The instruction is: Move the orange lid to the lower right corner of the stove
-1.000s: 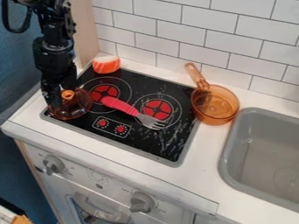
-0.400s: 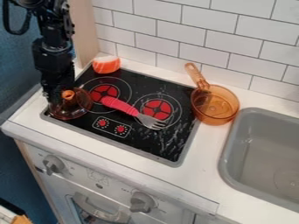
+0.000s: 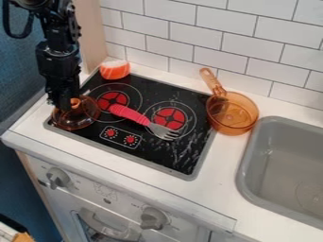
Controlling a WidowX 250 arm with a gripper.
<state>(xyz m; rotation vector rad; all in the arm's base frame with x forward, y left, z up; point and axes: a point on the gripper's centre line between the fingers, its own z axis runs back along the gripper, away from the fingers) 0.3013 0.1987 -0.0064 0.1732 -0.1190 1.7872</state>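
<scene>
1. Gripper (image 3: pixel 65 106): hangs at the knob (image 3: pixel 75 101) of the orange lid (image 3: pixel 78 121), overlapping it in my line of sight. Grasping or released? Cannot tell from where I stand.
2. Lid sits at nine o'clock on the stove (image 3: pixel 148 153), flat as far as I can judge. Goal, the lower right corner (image 3: pixel 187 172), lies toward five o'clock.
3. Step in hand, my reading: securing the knob. Best centred squarely over it and gripped low; an edge-only hold would probably let the lid tilt or swing.
4. Then straight up before any travel. Fork (image 3: pixel 129 114) lies across the middle, tines (image 3: pixel 165 133) toward four o'clock; a low carry could snag them. Suggest passing on the six-o'clock side, over the printed dials (image 3: pixel 121 137).
5. Set down level, rim inside the stove's edge, release gently; smooth plastic may slide.
6. Against the earlier frames: gripper has come down slightly, now covering more of the knob. Lid, fork and pan (image 3: pixel 232 113) unmoved.
</scene>
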